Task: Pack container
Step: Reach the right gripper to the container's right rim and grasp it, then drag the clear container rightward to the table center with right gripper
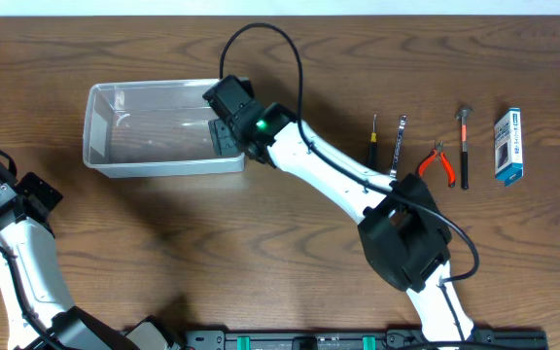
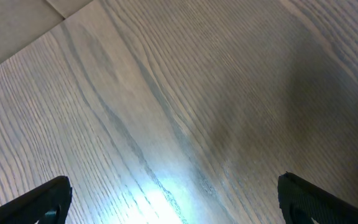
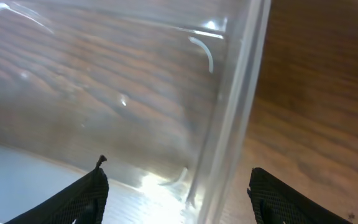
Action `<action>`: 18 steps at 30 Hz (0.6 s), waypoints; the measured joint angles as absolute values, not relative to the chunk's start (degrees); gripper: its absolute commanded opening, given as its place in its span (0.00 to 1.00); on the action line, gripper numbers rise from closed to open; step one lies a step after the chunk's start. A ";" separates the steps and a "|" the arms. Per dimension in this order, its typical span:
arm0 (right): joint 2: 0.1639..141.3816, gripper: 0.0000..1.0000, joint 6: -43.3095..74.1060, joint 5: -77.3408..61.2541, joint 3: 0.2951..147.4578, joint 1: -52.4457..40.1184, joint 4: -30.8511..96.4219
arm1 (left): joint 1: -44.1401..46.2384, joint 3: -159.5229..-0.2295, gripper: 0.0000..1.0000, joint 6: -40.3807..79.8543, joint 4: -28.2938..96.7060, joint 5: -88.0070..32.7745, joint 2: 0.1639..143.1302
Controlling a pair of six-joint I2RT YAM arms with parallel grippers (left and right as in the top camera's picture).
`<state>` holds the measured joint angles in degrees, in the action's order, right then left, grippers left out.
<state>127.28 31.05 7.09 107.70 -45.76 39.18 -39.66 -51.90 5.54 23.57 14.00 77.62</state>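
Wide apart stand the jaws of my right gripper (image 3: 176,186), with nothing clamped. One finger shows over the inside of the container (image 1: 163,165) and the other over the wood outside it. The clear end wall runs between them, though I cannot tell whether my fingers (image 3: 73,199) reach below the rim or hang above it.

The container lies left of centre on the far half of the table (image 1: 290,49), its long side across my view. It is a see-through plastic tub, rectangular, with rounded corners and a raised rim. Its walls catch white glints, and the wood grain reads plainly through its floor. From overhead, the only thing showing within its outline is my right gripper at the right end.

My right forearm, white with black joints and a looping black cable, slants across the table between the tub and the tools.

Those tools lie in a row well to the right, apart from one another:
- a slim screwdriver (image 1: 374,141) with a dark handle
- a thin silvery metal tool (image 1: 399,146)
- pliers (image 1: 439,163) with orange-red grips
- a small hammer (image 1: 464,146)
- a blue-and-white box (image 1: 509,146) at the far end

My left gripper (image 2: 173,199) hangs at the left edge, well away from the tub. Its jaws are spread over bare, pale, streaky wood.
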 measured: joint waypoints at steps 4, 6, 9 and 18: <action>128.97 0.69 31.86 8.19 107.94 -45.54 39.22 | -39.66 -51.90 0.98 5.54 23.59 14.00 77.62; 130.23 0.65 32.18 8.56 107.94 -45.34 39.27 | -39.66 -51.90 0.98 5.54 23.57 13.98 77.62; 131.83 0.54 32.51 8.82 107.94 -45.17 39.22 | -39.66 -51.90 0.98 5.54 23.59 13.98 77.62; 131.85 0.02 33.65 9.32 107.96 -44.97 38.76 | -39.66 -51.90 0.98 5.54 23.59 13.98 77.62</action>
